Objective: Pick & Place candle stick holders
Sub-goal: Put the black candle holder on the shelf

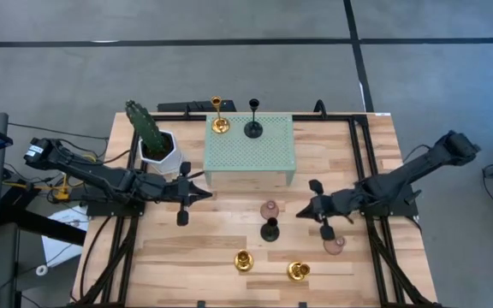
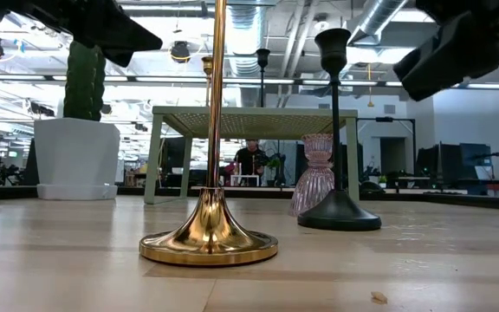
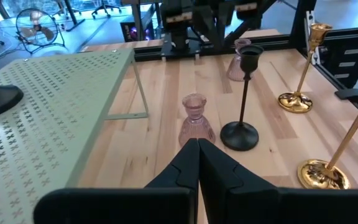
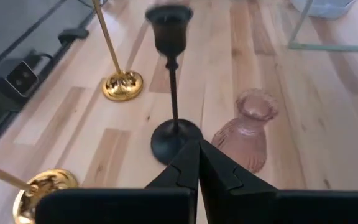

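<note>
On the pale green stand (image 1: 249,147) a gold holder (image 1: 219,125) and a black holder (image 1: 252,128) stand on their round bases. On the table, also on their bases, stand a pink holder (image 1: 270,208), a black holder (image 1: 270,229), two gold holders (image 1: 243,261) (image 1: 298,271), and a second pink holder (image 1: 335,245) beside the right arm. My left gripper (image 1: 208,195) is shut and empty, left of the middle pink holder (image 3: 196,121). My right gripper (image 1: 302,210) is shut and empty, right of the black holder (image 4: 173,93) and pink holder (image 4: 248,134).
A green cactus in a white pot (image 1: 154,141) stands left of the stand, just behind my left arm. A black frame rail (image 1: 362,162) runs along the table's right side. Bare wood lies at the near left (image 1: 169,265).
</note>
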You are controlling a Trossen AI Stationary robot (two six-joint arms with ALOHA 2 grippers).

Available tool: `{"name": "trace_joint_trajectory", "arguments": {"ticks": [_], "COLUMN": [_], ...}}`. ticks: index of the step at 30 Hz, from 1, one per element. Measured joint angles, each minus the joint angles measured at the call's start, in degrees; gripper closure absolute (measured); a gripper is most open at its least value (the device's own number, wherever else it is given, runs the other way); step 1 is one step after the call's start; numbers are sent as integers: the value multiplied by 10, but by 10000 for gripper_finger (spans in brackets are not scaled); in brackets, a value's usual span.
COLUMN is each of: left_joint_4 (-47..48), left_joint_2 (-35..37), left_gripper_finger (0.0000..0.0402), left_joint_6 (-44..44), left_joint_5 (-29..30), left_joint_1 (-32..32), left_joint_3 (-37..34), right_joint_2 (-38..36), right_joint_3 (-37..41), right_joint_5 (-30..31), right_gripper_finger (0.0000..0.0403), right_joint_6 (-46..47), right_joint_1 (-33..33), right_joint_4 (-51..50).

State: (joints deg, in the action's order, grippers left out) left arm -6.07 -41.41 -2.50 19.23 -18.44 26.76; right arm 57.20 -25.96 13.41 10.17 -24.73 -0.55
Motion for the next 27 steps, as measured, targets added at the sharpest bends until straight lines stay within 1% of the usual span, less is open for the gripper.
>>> {"name": "trace_joint_trajectory", "arguments": {"ticks": [3,8,10,16,19,23,27], "left_joint_4": [0,0,0,0,0,0,0], "left_joint_2": [0,0,0,0,0,0,0], "left_gripper_finger": [396,398,397,397,398,395,397], "left_joint_6": [0,9,13,15,15,15,15], "left_joint_5": [0,0,0,0,0,0,0], "left_joint_1": [0,0,0,0,0,0,0], "left_joint_3": [0,0,0,0,0,0,0], "right_joint_2": [48,123,148,205,228,258,290], "right_joint_3": [0,0,0,0,-6,-25,-47], "right_joint_5": [0,1,1,1,-1,-3,-5], "right_gripper_finger": [403,398,384,315,289,274,274], "right_joint_6": [1,32,32,30,30,28,28], "right_joint_1": [0,9,9,9,9,9,9], "right_joint_4": [35,131,162,227,255,270,269]}}
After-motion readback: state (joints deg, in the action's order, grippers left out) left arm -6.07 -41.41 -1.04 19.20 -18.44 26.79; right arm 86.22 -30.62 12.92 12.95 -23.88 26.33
